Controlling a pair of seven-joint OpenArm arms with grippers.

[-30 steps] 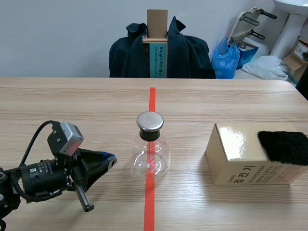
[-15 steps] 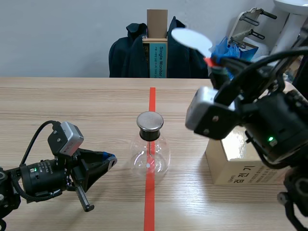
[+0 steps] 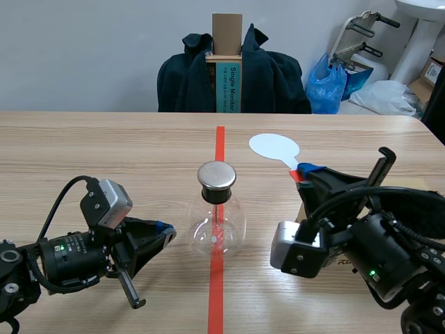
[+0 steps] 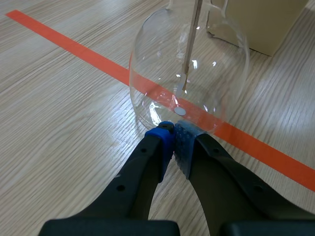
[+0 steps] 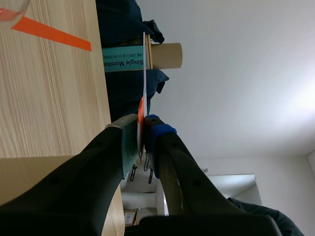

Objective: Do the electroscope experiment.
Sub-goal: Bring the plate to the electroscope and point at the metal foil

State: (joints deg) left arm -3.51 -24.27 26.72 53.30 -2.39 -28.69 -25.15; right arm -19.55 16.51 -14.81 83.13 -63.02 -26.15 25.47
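On the table (image 3: 104,153), the electroscope (image 4: 162,64) stands just ahead of the left pincer (image 4: 173,132).

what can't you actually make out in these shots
Scene view: the right arm hides nearly all of the tan cardboard box; the left wrist view cuts it off at the edge.
Left wrist view: the clear glass flask with a metal cap loses its cap past the edge.
Right wrist view: the white round paddle with a red handle, held in the right gripper, shows edge-on, so its face is unseen.
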